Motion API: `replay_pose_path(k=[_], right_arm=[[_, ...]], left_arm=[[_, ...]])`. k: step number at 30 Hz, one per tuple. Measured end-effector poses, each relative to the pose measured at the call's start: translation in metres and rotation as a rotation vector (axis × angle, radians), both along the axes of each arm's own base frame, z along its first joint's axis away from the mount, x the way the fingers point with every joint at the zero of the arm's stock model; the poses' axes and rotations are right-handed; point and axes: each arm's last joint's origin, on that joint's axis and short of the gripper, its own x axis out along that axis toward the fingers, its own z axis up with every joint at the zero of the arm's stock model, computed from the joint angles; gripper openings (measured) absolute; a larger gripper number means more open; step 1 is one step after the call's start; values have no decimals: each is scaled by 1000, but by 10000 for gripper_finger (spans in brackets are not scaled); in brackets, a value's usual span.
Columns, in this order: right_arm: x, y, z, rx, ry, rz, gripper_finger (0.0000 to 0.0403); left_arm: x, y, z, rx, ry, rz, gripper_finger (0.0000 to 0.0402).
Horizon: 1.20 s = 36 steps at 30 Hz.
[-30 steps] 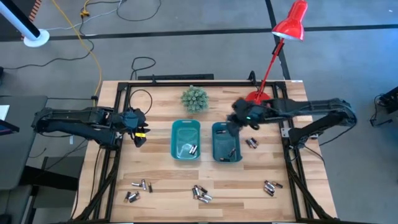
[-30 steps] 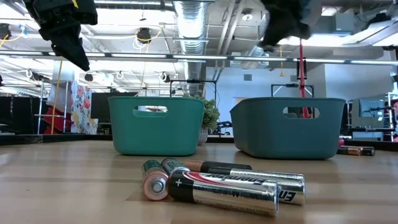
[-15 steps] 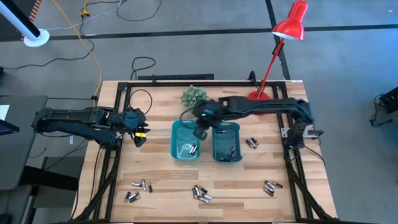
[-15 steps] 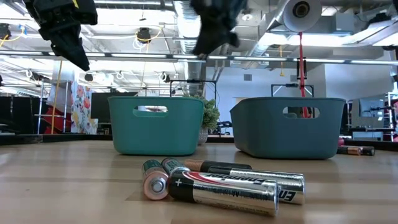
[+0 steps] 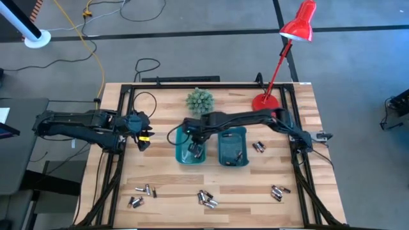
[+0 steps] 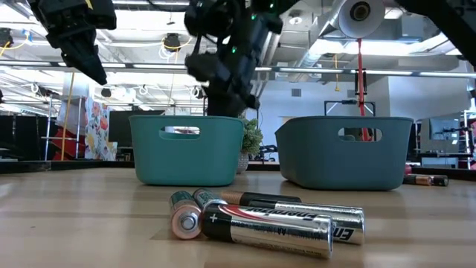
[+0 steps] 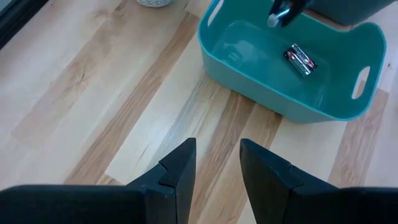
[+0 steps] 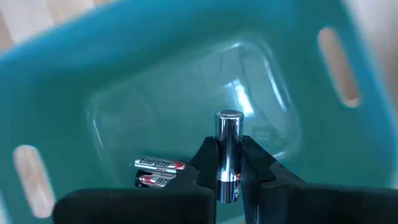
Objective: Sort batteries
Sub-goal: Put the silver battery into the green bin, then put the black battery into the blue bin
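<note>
Two teal bins stand side by side mid-table, the left bin (image 5: 182,155) and the right bin (image 5: 232,148). My right gripper (image 5: 195,137) reaches across from the right and hangs over the left bin, shut on a silvery battery (image 8: 228,134). Two batteries (image 8: 158,172) lie on that bin's floor, and others lie in the right bin. Loose batteries lie along the table's near side in groups (image 5: 206,199), (image 5: 142,190), (image 5: 276,191), and a pair (image 5: 257,147) lies right of the bins. My left gripper (image 5: 142,137) waits open, left of the bins. My right gripper pinches the battery between its two fingers (image 8: 208,158), gripping the body's rear half (image 8: 228,168). The battery lies along the fingers, and its metal end (image 8: 229,116) sticks out past them, pointing down into the left bin. It is lifted clear above the bin's floor.
A small green plant (image 5: 200,101) stands behind the bins. A red desk lamp (image 5: 298,25) has its base (image 5: 262,100) at the far right. Black frame rails (image 5: 121,160) run along the table's left and right sides. Bare wood lies between the bins and the near batteries.
My right gripper has swung toward the table's left, from beside the right bin across to above the left bin, and has come down toward it, carrying the battery.
</note>
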Motion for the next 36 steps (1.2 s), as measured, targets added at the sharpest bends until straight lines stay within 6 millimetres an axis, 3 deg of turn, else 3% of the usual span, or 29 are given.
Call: replay_pose_path(k=[6, 9, 24, 31, 34, 36], right_arm=[[6, 2, -30, 69, 62, 12, 41], [6, 2, -31, 75, 69, 10, 45], [9, 2, -21, 73, 11, 13, 104], [8, 0, -20, 90, 12, -30, 113], [4, -5, -6, 102, -7, -68, 113], [-3, -9, 14, 109, -41, -94, 113]], left_arm=[[0, 0, 0, -4, 0, 5, 121], [0, 0, 0, -8, 0, 3, 121], [0, -1, 0, -22, 1, -8, 121], [0, -1, 0, -15, 4, -16, 121], [0, -1, 0, -22, 2, -9, 121], [0, -1, -1, -24, 5, -10, 121]])
